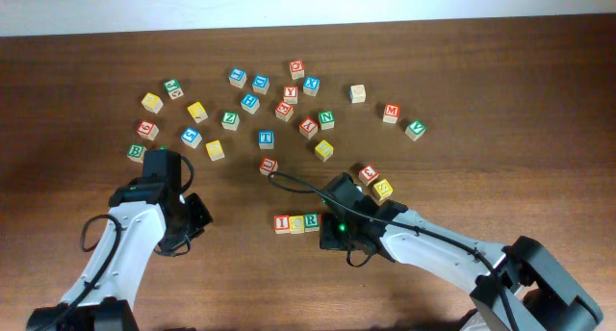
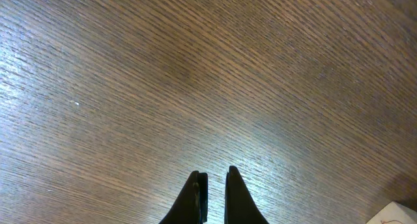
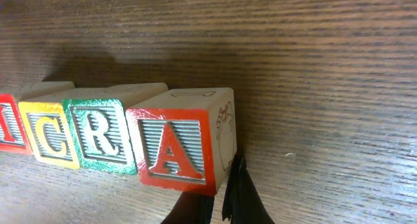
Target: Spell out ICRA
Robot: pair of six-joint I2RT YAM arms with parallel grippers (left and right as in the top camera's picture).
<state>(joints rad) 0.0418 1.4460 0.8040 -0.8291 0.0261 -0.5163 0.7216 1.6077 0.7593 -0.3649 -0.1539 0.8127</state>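
In the right wrist view, four cubes stand in a touching row on the wooden table: a red I (image 3: 9, 125) cut off by the left edge, a yellow C (image 3: 49, 137), a green R (image 3: 100, 137) and a red A (image 3: 173, 150). My right gripper (image 3: 221, 196) is shut, and one fingertip (image 3: 240, 178) rests against the A's right side. From overhead I see the I (image 1: 282, 223), C (image 1: 296, 222) and R (image 1: 311, 220); the right gripper (image 1: 329, 221) hides the A. My left gripper (image 2: 215, 176) is shut over bare wood, holding nothing, to the left of the row (image 1: 185, 233).
Many other letter cubes lie scattered across the back of the table (image 1: 260, 110). A red cube (image 1: 369, 173) and a yellow cube (image 1: 383, 188) sit just behind the right arm. Another red cube (image 1: 269, 165) lies behind the row. A pale cube corner (image 2: 393, 214) shows near the left gripper.
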